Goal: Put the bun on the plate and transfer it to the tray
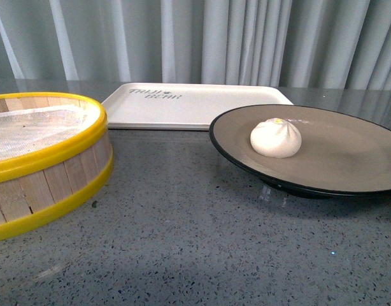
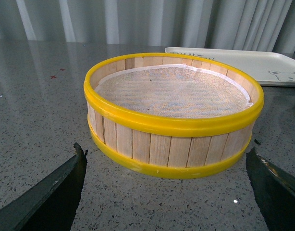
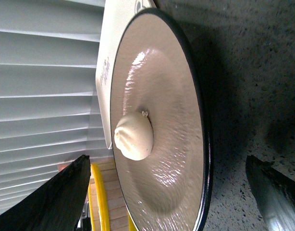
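The white pleated bun (image 1: pixel 276 138) rests on the beige plate with a black rim (image 1: pixel 348 159) at the right of the grey table. Behind both lies the cream-white tray (image 1: pixel 189 105) with dark lettering at its far end. Only a bit of the right gripper shows in the front view. In the right wrist view the open right gripper (image 3: pixel 167 166) faces the plate (image 3: pixel 186 86), whose near rim lies between the spread fingers, with the bun (image 3: pixel 134 136) further in. The left gripper (image 2: pixel 166 161) is open and holds nothing, hovering just short of the steamer basket; a corner of the tray (image 2: pixel 253 65) shows behind.
A wooden steamer basket with yellow rims and a white cloth liner (image 1: pixel 46 162) (image 2: pixel 174 113) stands at the left of the table. Grey curtains (image 1: pixel 202 38) hang behind the table. Bare speckled tabletop (image 1: pixel 183 242) stretches across the front.
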